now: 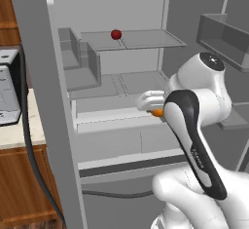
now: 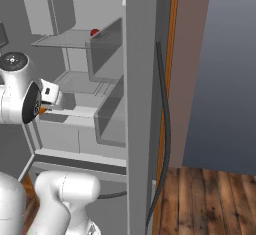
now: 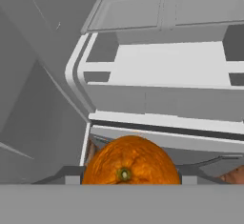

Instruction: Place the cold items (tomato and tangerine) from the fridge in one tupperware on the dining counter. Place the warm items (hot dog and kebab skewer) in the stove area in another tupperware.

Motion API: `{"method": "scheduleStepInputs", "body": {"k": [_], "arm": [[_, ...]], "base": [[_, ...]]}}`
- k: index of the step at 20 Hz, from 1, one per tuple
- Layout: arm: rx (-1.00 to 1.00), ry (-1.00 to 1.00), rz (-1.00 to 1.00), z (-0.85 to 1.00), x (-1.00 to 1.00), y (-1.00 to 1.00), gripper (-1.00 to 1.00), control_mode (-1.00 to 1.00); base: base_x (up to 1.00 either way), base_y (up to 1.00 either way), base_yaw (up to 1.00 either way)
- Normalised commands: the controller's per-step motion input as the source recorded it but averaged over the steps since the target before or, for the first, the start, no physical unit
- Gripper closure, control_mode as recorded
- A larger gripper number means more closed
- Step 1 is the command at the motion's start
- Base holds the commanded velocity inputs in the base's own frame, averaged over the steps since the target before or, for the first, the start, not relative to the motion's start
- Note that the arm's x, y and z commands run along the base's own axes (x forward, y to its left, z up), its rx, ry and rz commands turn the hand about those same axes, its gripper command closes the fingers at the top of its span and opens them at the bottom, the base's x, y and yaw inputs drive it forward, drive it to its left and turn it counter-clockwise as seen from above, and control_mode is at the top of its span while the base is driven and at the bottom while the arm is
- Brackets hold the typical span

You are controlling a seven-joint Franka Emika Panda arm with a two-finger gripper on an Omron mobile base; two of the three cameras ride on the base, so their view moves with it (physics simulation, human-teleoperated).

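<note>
Open fridge [image 1: 121,84] with the arm reaching inside. The left base view shows the tomato [image 1: 116,34] resting well back on the upper glass shelf [image 1: 146,39], and a sliver of the tangerine [image 1: 157,112] at the pincer [image 1: 154,107], just in front of the lower shelf's white front edge. The right base view shows the tomato [image 2: 94,32] as a red cap behind a door bin [image 2: 106,46], and the tangerine [image 2: 43,110] as an orange speck beside the wrist; the door's thick edge stands close on the right. The hand view shows the tangerine [image 3: 131,160] large and centred between the pincer's fingers, stem end toward the camera, with the lit lower shelf [image 3: 167,63] open beyond it. The pincer grasps the tangerine, well below the tomato.
</note>
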Motion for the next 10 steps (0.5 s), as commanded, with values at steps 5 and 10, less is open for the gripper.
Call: {"method": "scheduleStepInputs", "body": {"k": [5, 10], "arm": [[-0.07, 0.07, -0.02, 0.14, -0.57, -0.01, 1.0, -1.0], [0.0, 0.01, -0.08, 0.0, -0.23, -0.01, 1.0, -1.0]], "base": [[0.0, 0.0, 0.0], [0.0, 0.0, 0.0]]}}
